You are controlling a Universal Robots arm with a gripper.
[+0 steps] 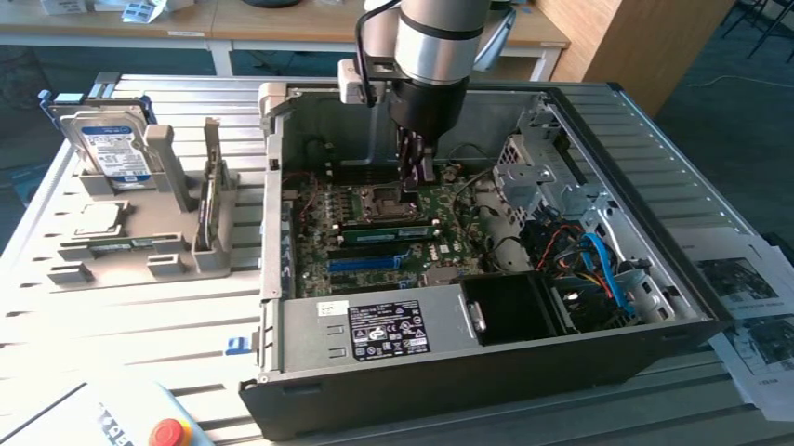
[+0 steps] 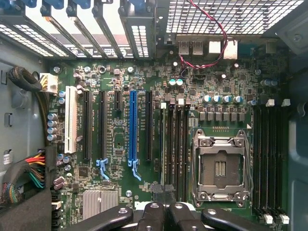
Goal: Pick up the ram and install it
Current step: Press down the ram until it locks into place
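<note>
Gripper (image 1: 419,172) hangs inside the open computer case (image 1: 694,307) above the motherboard (image 1: 459,209), fingers closed together on nothing, while the ram (image 1: 387,229) sits seated in a motherboard slot just below.

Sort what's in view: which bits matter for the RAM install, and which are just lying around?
Job in hand:
thin green ram strip, standing among the motherboard slots
black pincer, shut, above the board
black memory slots

Lying about:
silver hard drive with blue-white label
grey plastic parts rack
long blue motherboard slot
red stop button
printed paper sheets
</note>
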